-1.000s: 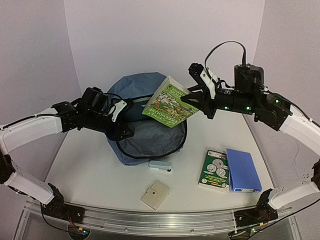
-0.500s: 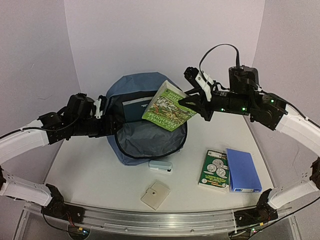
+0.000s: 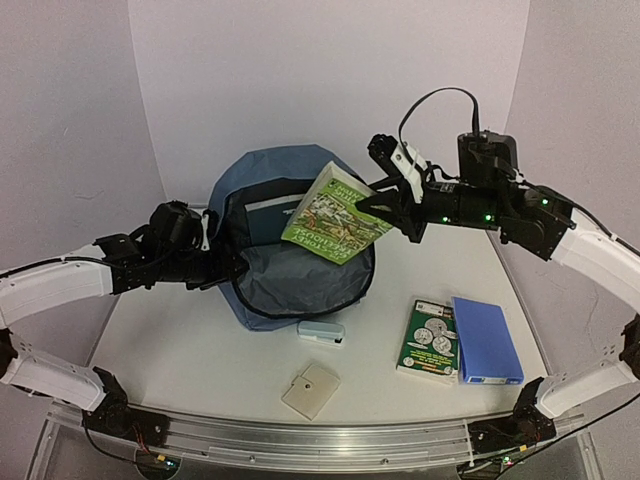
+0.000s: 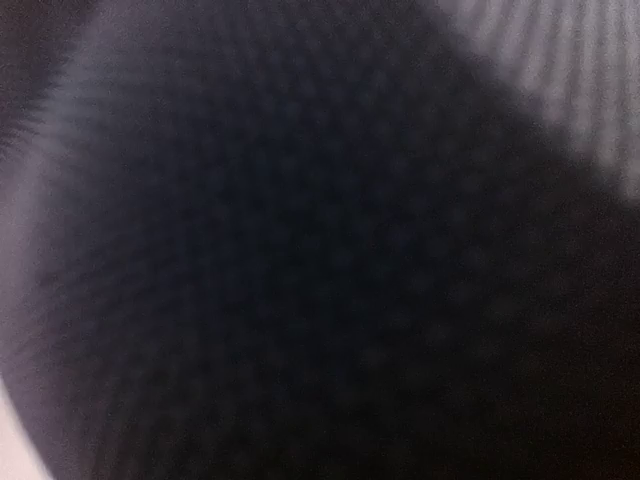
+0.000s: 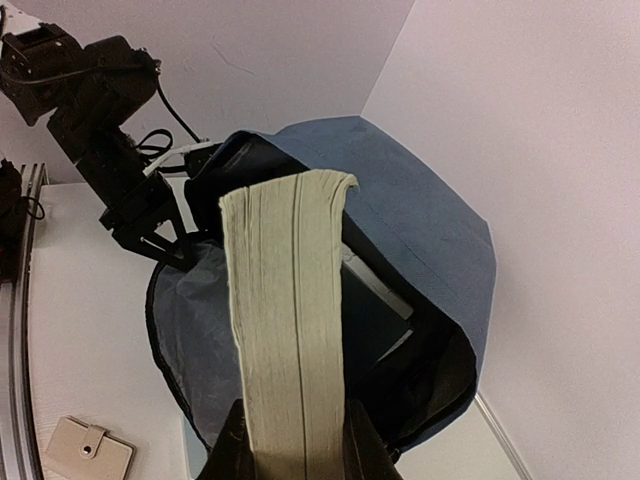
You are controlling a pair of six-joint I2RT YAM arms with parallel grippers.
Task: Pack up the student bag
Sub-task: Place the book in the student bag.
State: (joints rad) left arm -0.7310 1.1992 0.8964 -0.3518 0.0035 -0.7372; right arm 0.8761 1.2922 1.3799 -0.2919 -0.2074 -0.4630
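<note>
The student bag (image 3: 300, 270), slate-blue with grey lining, lies open at the back centre of the table and also shows in the right wrist view (image 5: 420, 210). A dark book (image 3: 268, 216) stands inside it. My right gripper (image 3: 378, 206) is shut on a thick green book (image 3: 332, 213) and holds it tilted above the bag's mouth; its page edges fill the right wrist view (image 5: 290, 320), clamped between my fingers (image 5: 228, 450). My left gripper (image 3: 226, 268) is at the bag's left rim and is still partly open, as seen from the right wrist (image 5: 165, 240). The left wrist view shows only dark blurred fabric (image 4: 320, 280).
In front of the bag lie a pale blue case (image 3: 322, 331) and a beige wallet (image 3: 311, 390). At the right lie a green book with coins on its cover (image 3: 428, 338) and a blue box (image 3: 486, 338). Walls close in at the back and both sides.
My left gripper has moved left along the bag's rim, and the opening now stands wider. My right gripper has carried the green book slightly left over the bag.
</note>
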